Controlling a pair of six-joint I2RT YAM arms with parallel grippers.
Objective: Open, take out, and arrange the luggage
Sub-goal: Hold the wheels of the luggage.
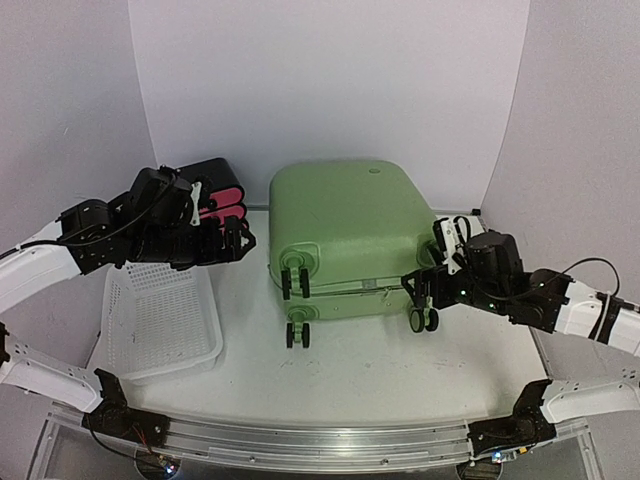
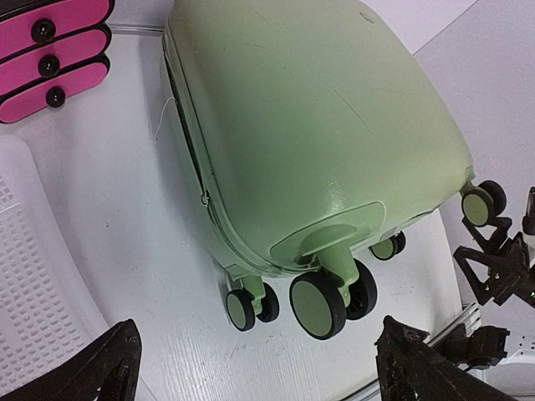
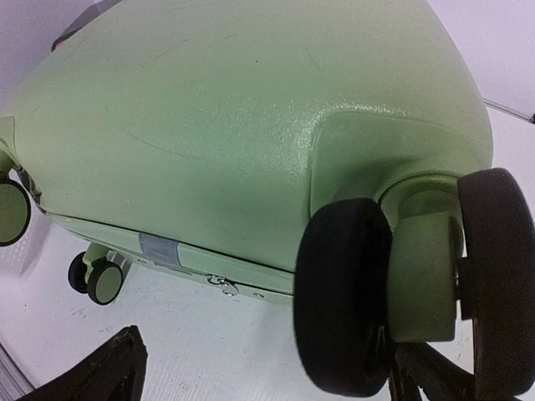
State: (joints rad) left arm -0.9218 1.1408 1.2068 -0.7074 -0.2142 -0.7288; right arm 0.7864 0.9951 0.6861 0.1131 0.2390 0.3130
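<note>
The luggage, a light-green hard-shell case, lies flat and closed at the middle of the table, toward the far edge, with its 4 double wheels facing the near edge. The left gripper hovers just beside the case's left side, fingers spread wide and empty. The right gripper, equally wide and holding nothing, sits close by the near-right wheel; whether it touches cannot be told. A black drawer box with pink fronts stands at the far-left corner, and a white perforated basket lies along the left edge. The opening step appears to be in hand, with nothing unzipped. The next move likely calls for 1 gripper to pinch the small zipper pull on the seam while the other steadies the shell.
</note>
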